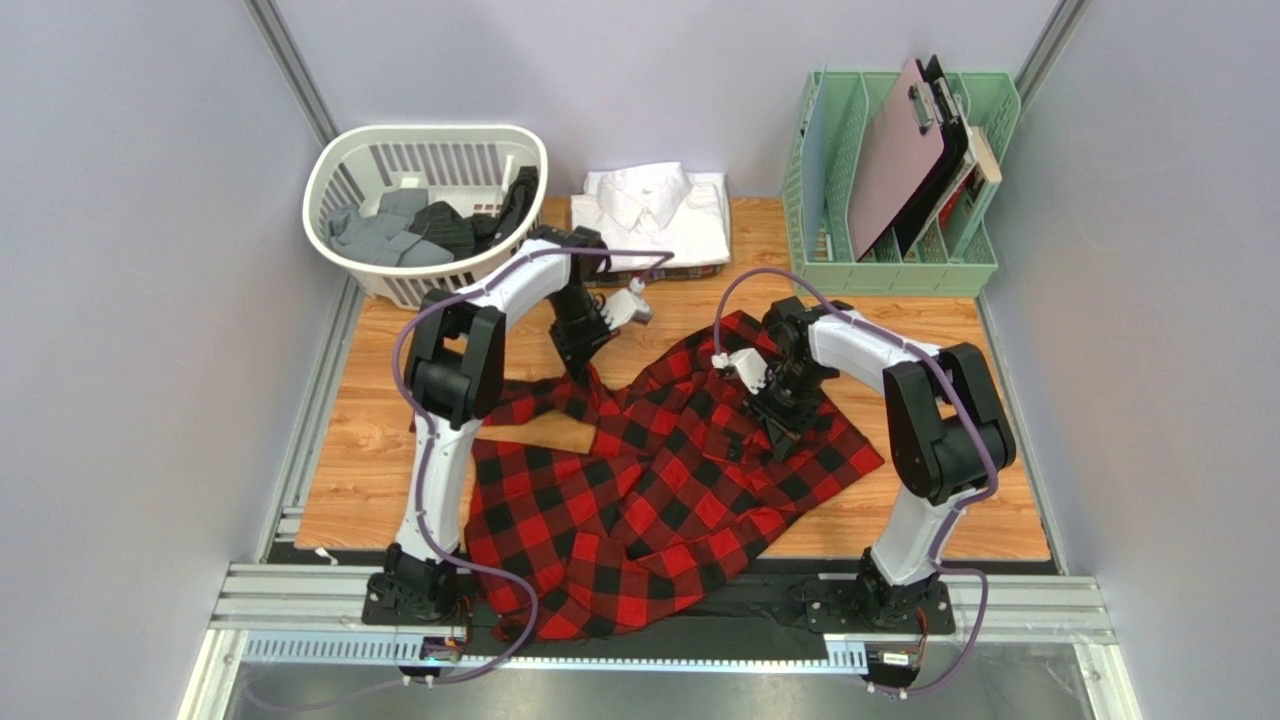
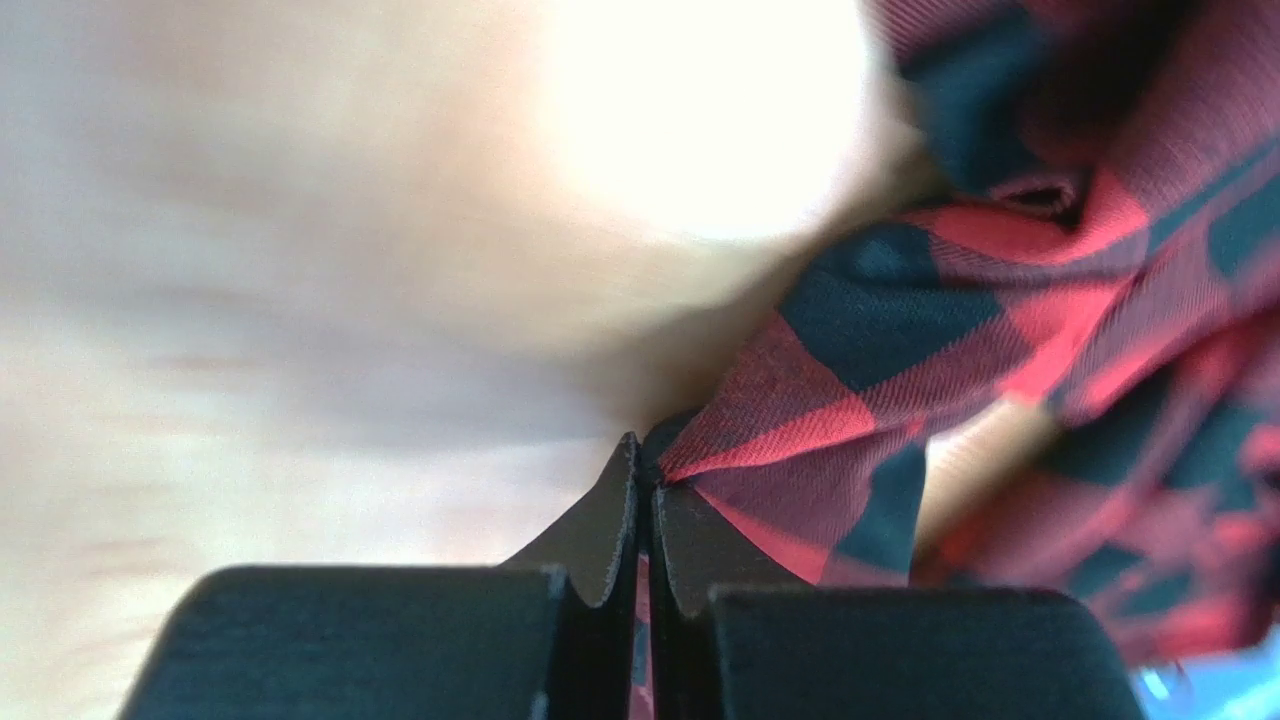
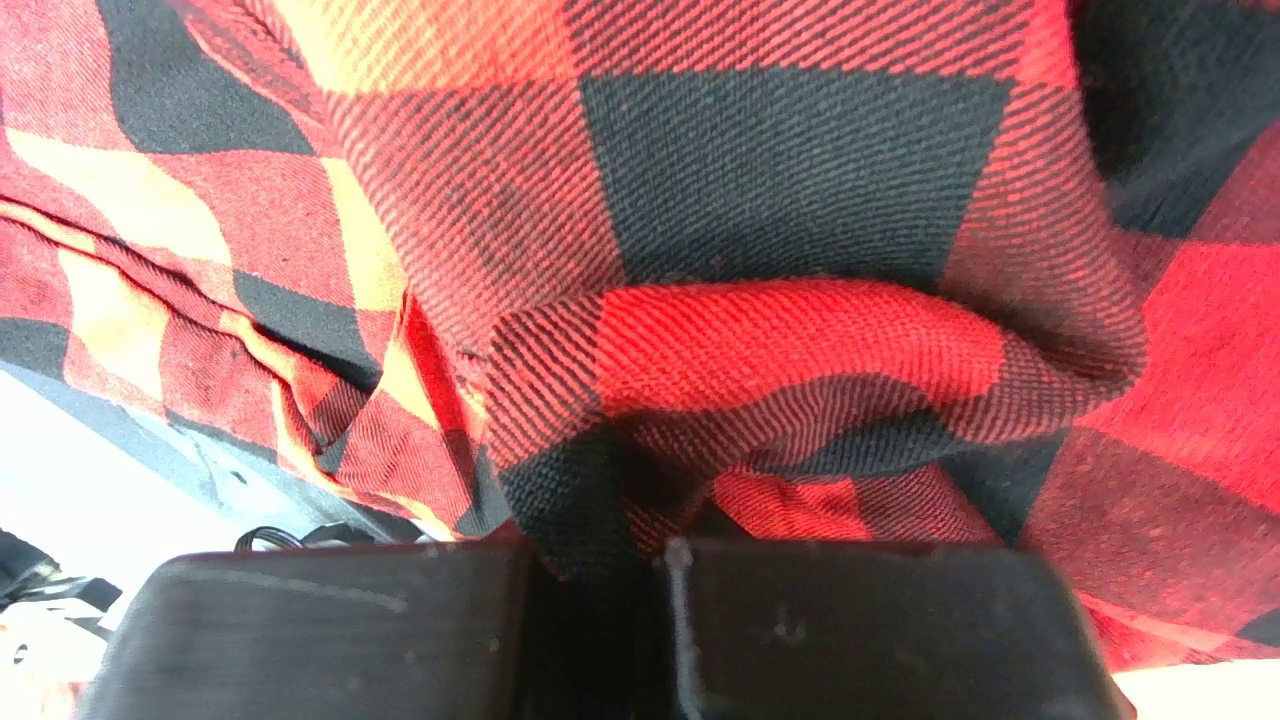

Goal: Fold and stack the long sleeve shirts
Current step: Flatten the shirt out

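The red-and-black checked flannel shirt [image 1: 661,480] lies spread and rumpled over the middle of the wooden table [image 1: 376,435], its lower part hanging over the near edge. My left gripper [image 1: 579,360] is shut on an edge of the flannel [image 2: 887,405] at its upper left. My right gripper [image 1: 781,428] is shut on a fold of the flannel [image 3: 781,345] at its right side. A folded plain white shirt [image 1: 657,203] lies at the back centre, on top of a folded dark plaid one [image 1: 684,272] whose edge shows beneath it.
A white laundry basket [image 1: 424,192] with dark clothes stands at the back left. A green file rack [image 1: 897,168] holding clipboards stands at the back right. Grey walls close in both sides.
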Controlling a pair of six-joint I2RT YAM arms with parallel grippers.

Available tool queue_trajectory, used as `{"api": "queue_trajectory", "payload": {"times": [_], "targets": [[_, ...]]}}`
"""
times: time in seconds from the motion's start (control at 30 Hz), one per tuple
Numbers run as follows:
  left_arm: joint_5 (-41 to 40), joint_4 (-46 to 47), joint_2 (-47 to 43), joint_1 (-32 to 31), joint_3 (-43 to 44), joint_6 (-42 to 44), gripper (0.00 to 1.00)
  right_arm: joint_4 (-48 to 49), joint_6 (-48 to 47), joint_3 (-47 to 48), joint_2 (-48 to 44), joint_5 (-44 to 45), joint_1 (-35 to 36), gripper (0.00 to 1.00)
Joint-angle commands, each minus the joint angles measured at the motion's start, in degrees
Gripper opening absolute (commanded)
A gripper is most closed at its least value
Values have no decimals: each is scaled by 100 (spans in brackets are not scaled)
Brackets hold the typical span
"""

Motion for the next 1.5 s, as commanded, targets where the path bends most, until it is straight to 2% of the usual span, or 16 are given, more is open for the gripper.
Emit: {"api": "queue_trajectory", "payload": {"times": [0.0,0.27,0.4,0.6,0.73,0.77,0.8,0.83,0.87,0.9,0.93,1.0,1.03,1.13,1.33,1.47], "targets": [[-186,-450,620,305,1703,-189,0,-41,155,408,193,-33,-166,0],[-64,180,850,604,3723,-952,0,-734,225,1348,-149,-699,-966,0],[236,997,613,639,4017,-1814,0,-1481,-239,1376,-1000,-1437,-870,0],[430,1666,157,630,4000,-2184,0,-2440,-1382,112,-2555,-1177,762,0],[570,1808,-213,630,3605,-2175,0,-2152,-1480,-1013,-3479,-114,2815,0],[640,1755,-257,630,3560,-2045,0,-2090,-1480,-1329,-3567,114,2987,2],[710,1668,-336,630,3525,-1948,1,-2020,-1463,-1384,-3533,525,3032,14],[850,1423,-389,639,3464,-1886,8,-2001,-1454,-1332,-3455,669,2989,18],[964,1264,-441,648,3411,-1685,26,-2053,-1584,-1219,-3419,740,2928,24],[1070,1132,-651,648,3289,-1587,35,-2141,-1681,-791,-3419,706,2849,49],[1080,1009,-783,665,2913,-1517,43,-2246,-1761,-543,-3454,653,2596,61],[1228,964,-1326,735,2411,-1314,73,-2248,-2014,140,-3428,565,2252,67],[1221,964,-1504,832,1904,-1288,80,-2186,-2095,310,-3341,460,1789,68],[1089,816,-2146,1086,850,-1209,82,-1723,-2018,768,-2510,371,971,63],[501,454,-3376,1123,-1918,-488,73,-851,-867,1392,-591,494,440,33],[201,226,-3729,1131,-3004,-242,56,-525,-689,1394,43,705,431,24]]}}
